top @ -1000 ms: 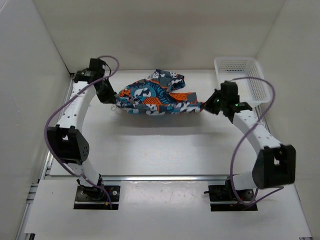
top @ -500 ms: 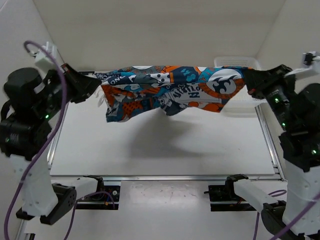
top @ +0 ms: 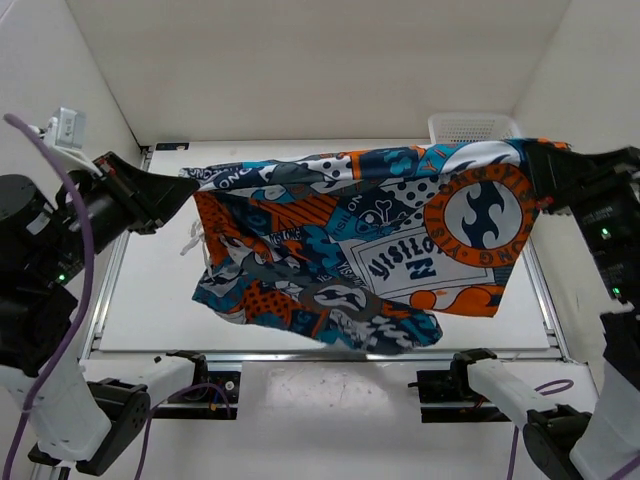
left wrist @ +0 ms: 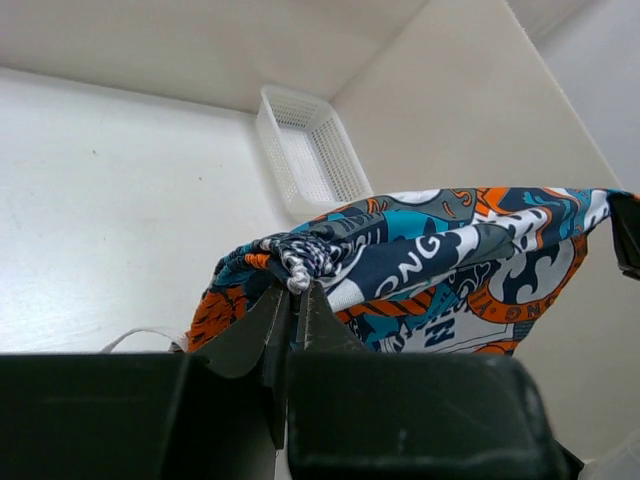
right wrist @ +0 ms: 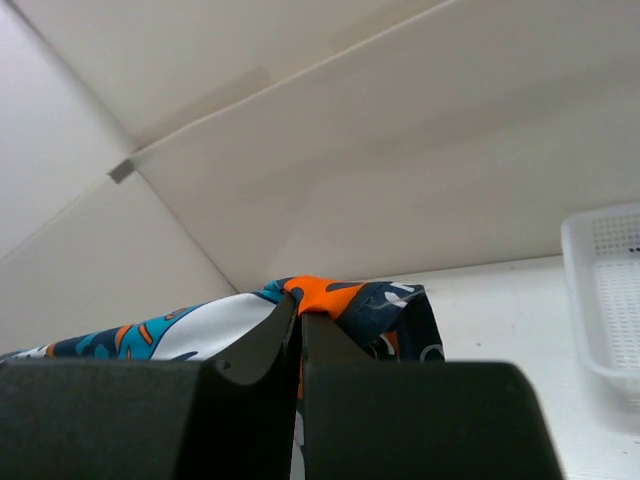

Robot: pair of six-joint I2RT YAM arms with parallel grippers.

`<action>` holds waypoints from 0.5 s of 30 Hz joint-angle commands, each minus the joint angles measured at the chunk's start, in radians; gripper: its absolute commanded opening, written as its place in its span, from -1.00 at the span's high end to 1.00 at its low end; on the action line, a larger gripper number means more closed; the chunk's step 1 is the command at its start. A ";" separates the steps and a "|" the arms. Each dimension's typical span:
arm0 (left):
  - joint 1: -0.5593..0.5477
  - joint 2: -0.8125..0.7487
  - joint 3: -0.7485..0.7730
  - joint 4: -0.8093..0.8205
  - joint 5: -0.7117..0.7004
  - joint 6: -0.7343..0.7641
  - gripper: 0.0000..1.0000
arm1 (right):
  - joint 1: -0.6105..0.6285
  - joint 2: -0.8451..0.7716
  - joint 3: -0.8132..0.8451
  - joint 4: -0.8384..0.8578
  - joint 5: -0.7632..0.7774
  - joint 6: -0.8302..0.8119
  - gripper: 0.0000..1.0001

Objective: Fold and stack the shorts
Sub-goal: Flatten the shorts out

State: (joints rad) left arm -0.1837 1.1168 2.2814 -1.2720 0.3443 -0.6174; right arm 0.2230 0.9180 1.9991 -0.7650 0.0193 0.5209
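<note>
Top external view: the shorts (top: pixel 360 245) hang spread wide in the air above the table (top: pixel 140 310), with a patchwork print of blue, teal, orange and white, stretched between the left gripper (top: pixel 180 192) and the right gripper (top: pixel 535 178), and they are lifted nearer the camera than half a second before. Left wrist view: the jaws pinch a bunched corner of the cloth, and the white basket (left wrist: pixel 305 150) lies behind it. Right wrist view: the jaws pinch an orange and dark corner.
</note>
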 commanded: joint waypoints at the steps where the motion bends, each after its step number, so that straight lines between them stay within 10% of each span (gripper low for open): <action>1: 0.006 0.028 -0.104 0.029 -0.053 -0.010 0.79 | -0.007 0.096 -0.031 0.038 0.099 -0.074 1.00; 15: 0.121 0.490 -0.577 0.350 -0.068 0.053 0.79 | 0.013 0.798 -0.076 0.217 0.039 -0.197 1.00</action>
State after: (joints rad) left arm -0.0937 1.5585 1.6955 -0.9951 0.3035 -0.6083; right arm 0.2245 1.6379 1.8748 -0.5968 0.0727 0.3683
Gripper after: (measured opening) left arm 0.146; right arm 0.002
